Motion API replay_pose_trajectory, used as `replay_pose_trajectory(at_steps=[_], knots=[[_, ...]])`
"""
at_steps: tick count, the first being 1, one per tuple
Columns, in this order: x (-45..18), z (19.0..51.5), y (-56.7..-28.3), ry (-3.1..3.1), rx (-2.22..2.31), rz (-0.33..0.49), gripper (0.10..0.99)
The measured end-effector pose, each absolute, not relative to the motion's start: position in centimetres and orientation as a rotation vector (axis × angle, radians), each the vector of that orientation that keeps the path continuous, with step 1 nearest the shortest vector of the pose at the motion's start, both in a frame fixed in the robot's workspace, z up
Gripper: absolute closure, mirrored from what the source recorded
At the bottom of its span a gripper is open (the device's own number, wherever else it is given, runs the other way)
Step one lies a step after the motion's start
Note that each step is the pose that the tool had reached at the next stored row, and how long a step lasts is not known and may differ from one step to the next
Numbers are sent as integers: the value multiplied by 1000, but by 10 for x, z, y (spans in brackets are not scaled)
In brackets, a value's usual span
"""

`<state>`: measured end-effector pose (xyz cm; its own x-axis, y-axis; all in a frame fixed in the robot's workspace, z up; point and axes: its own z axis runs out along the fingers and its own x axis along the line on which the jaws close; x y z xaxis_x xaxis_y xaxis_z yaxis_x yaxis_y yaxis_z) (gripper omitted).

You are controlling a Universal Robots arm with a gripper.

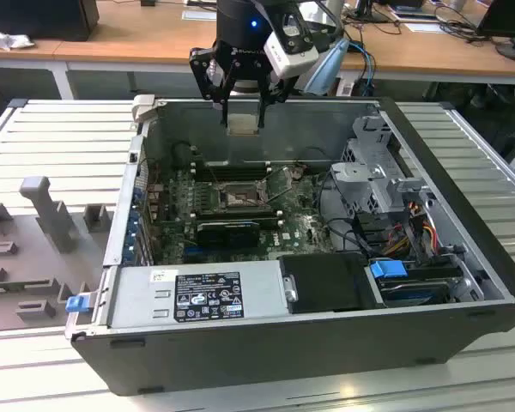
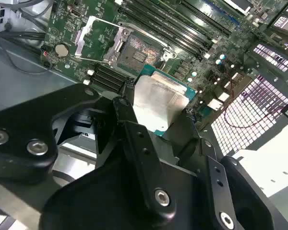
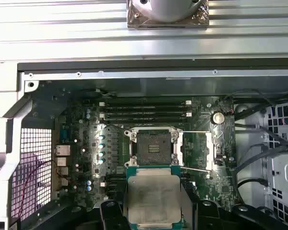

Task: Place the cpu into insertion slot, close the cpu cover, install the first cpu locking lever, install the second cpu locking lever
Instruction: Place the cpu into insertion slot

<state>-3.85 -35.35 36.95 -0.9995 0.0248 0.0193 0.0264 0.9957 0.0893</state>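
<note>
My gripper (image 1: 243, 110) hangs above the open computer case, shut on the cpu (image 1: 243, 123), a flat silvery-beige square chip. In both wrist views the cpu (image 3: 153, 199) (image 2: 158, 100) sits between the black fingers (image 2: 127, 112). Below it on the green board lies the insertion slot (image 3: 153, 147) (image 2: 137, 51) (image 1: 238, 197), its dark centre uncovered. The cpu cover (image 3: 209, 149) (image 2: 97, 39) is swung open beside the slot, with board showing through its window. Two thin wire levers (image 3: 194, 132) stand free near the cover. The cpu is well above the slot and apart from it.
Long black memory slots (image 3: 144, 109) run behind the socket, and a long black card (image 1: 227, 230) lies in front of it. A power supply (image 1: 197, 296), a drive cage (image 1: 378, 172) and cables (image 1: 412, 227) fill the case's near and right sides. A grey fixture (image 1: 47, 210) stands outside.
</note>
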Motion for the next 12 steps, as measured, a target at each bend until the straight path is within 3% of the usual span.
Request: replay_pose_trajectory(at_steps=[12], knots=[[-38,368,-354,-3116,-180,-141,553]])
